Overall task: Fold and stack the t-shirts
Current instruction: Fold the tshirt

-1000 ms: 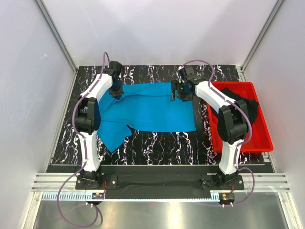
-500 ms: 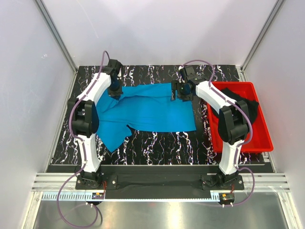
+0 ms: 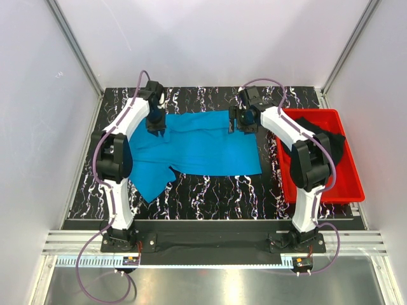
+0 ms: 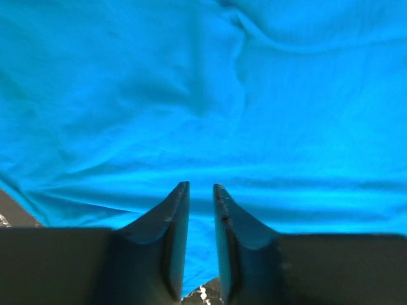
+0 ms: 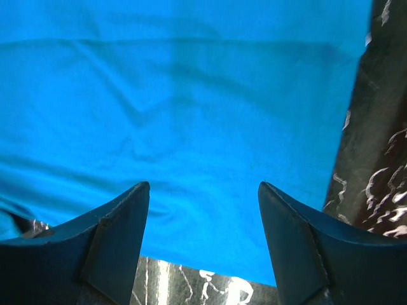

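Note:
The sky-blue t-shirt (image 3: 197, 143) lies spread on the black marbled table, one sleeve trailing toward the near left. My left gripper (image 3: 156, 124) hangs over its far left edge. In the left wrist view (image 4: 200, 185) the jaws stand only a narrow gap apart, with blue cloth (image 4: 203, 95) below them and nothing pinched that I can see. My right gripper (image 3: 239, 121) is over the far right corner. In the right wrist view (image 5: 203, 184) it is wide open above the shirt's edge (image 5: 191, 127). The black t-shirt (image 3: 321, 135) lies bunched in the red tray.
The red plastic tray (image 3: 353, 190) stands at the right edge of the table (image 3: 216, 194). White walls with metal frame posts close in the back and both sides. Both arm bases sit on the near rail.
My left gripper has shifted slightly nearer along the shirt's far left edge, and its elbow has swung. The right gripper and the shirt have hardly moved.

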